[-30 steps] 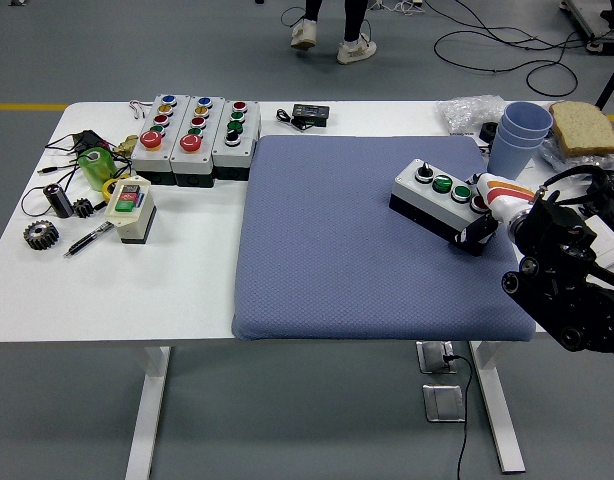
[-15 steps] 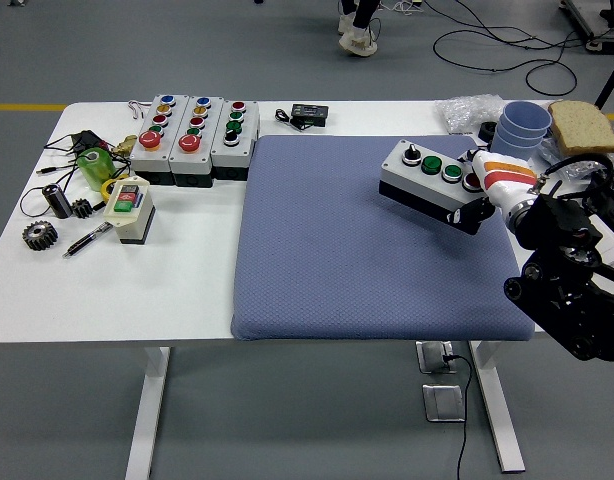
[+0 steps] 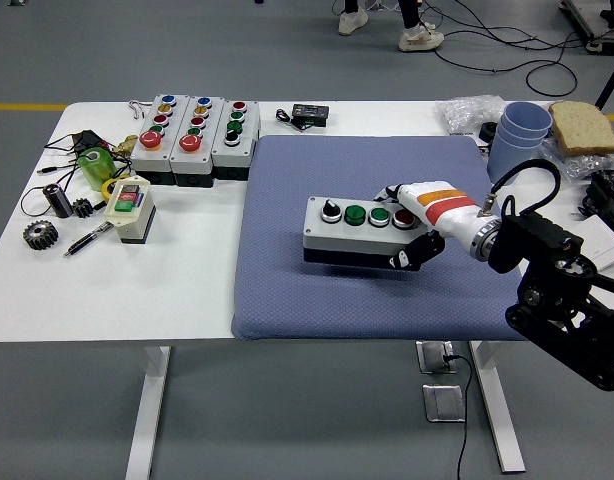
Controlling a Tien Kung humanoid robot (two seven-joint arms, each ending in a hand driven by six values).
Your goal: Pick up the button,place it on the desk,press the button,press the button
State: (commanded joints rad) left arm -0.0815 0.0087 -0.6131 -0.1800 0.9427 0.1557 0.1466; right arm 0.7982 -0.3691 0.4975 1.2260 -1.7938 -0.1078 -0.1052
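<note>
White tabletop carries a blue mat. Above the mat hangs the button box (four knobs on top), with the right hand fingers wrapped around its end.

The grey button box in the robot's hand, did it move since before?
Yes. The button box, held by the right hand, moved left, from the blue mat's right edge towards its middle.

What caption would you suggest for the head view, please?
Right robot hand grips a four-button control box by its right end over the blue mat.
</note>
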